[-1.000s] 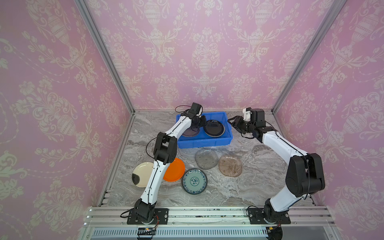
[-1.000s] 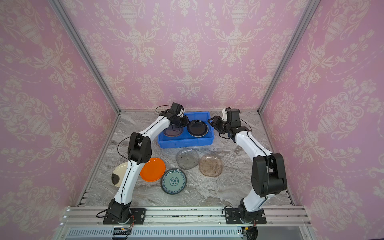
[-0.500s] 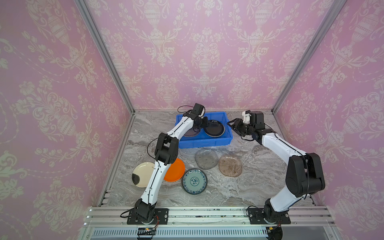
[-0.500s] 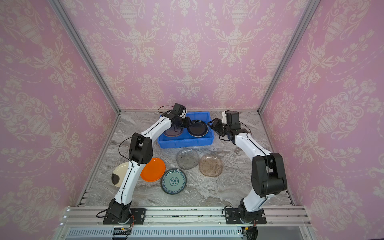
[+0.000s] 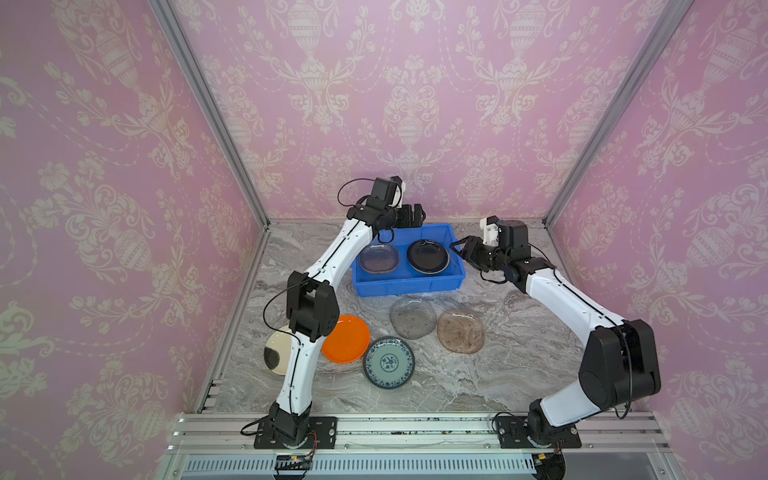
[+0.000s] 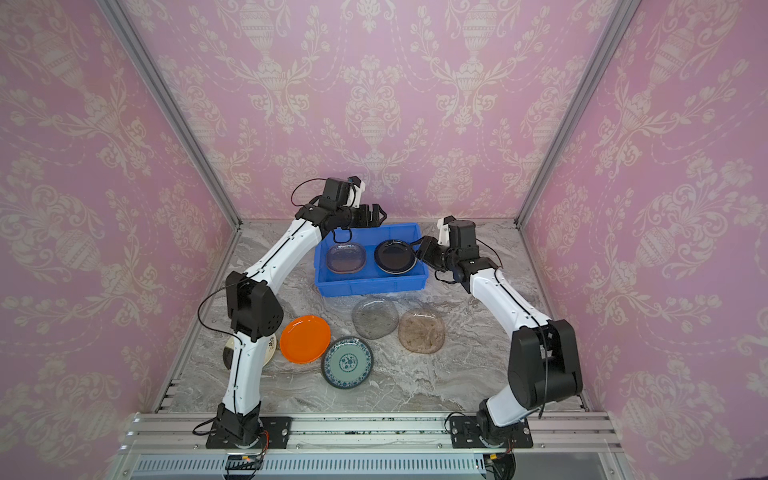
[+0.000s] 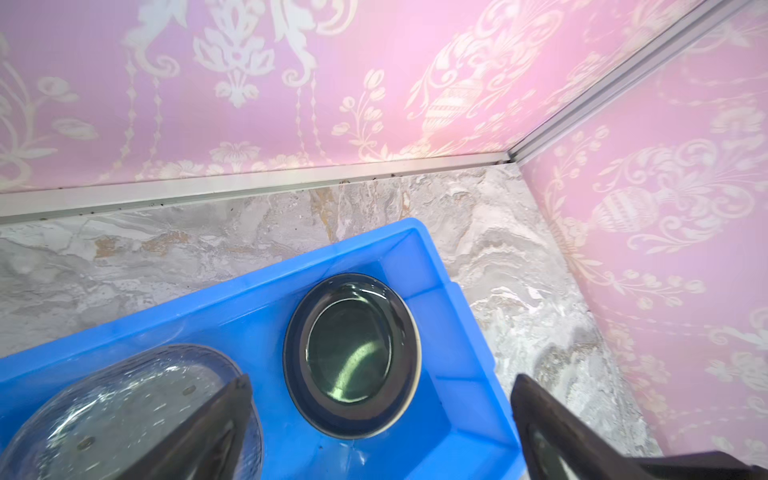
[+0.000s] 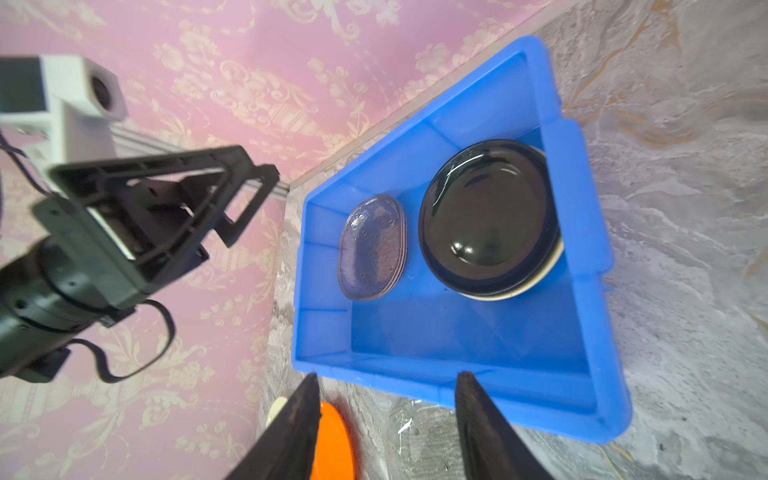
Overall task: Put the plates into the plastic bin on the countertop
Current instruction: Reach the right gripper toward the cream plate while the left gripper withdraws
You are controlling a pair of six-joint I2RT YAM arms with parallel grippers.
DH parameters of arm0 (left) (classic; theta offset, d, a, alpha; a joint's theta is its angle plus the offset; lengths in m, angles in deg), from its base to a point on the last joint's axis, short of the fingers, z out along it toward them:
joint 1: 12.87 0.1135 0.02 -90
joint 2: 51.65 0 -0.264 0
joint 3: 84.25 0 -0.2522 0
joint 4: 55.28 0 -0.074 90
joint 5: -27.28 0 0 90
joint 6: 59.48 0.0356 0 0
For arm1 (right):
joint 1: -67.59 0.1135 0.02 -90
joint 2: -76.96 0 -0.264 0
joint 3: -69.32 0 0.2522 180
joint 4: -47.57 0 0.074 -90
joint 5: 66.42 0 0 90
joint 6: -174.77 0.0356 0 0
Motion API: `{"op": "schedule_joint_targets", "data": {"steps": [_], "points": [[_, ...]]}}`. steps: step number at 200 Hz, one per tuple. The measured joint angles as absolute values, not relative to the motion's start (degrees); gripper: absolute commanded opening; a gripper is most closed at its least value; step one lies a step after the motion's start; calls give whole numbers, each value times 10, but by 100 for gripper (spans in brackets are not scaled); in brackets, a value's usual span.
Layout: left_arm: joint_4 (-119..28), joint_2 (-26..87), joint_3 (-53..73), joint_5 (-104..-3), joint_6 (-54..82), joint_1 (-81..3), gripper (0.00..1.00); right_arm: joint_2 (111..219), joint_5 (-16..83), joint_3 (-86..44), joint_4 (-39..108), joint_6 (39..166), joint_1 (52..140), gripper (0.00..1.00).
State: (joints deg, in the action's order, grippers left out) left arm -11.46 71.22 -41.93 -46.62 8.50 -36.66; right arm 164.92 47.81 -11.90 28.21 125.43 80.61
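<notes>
Plates lie both inside and outside the plastic bin (image 5: pixel 407 286). Above the bin's far rim hangs the left gripper (image 5: pixel 417 215), its jaws spread wide with nothing between them. The left wrist view shows both dark fingers (image 7: pixel 224 411) parted over the blue floor.

Below that gripper, on its arm's side, a clear glass plate (image 5: pixel 379 257) lies flat in the bin. Past the fingertips, toward the other arm, sits the black plate (image 5: pixel 428 257). It rests on a cream plate (image 8: pixel 548 270) whose edge peeps out in the right wrist view. The two lie side by side; whether they touch I cannot tell.

At the bin's short end, nearest the black plate, hovers the right gripper (image 5: pixel 462 248). Its tips point at the bin and its jaws stand partly apart and empty.

Well behind both grippers, toward the arm bases, more plates rest on the countertop (image 5: pixel 498 365). A grey glass plate (image 5: pixel 413 318) and a brownish glass plate (image 5: pixel 460 330) lie just beside each other, close to the bin's front wall. Farther back lie an orange plate (image 5: pixel 345 338) and a teal floral plate (image 5: pixel 388 362). A cream plate with a dark patch (image 5: pixel 274 353) is half hidden behind the left arm.
</notes>
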Motion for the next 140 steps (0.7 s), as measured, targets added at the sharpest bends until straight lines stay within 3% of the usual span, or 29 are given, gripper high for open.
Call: {"op": "schedule_joint_targets", "data": {"steps": [42, 77, 140], "points": [[-193, 508, -171, -467, 76, -352, 99, 1640, 461, -167, 229, 1192, 920, 54], [-213, 338, 61, -471, 49, -288, 99, 1658, 463, -198, 216, 1175, 1009, 53], [-181, 102, 253, -502, 15, -150, 99, 1867, 518, -371, 141, 1117, 1119, 48]]}}
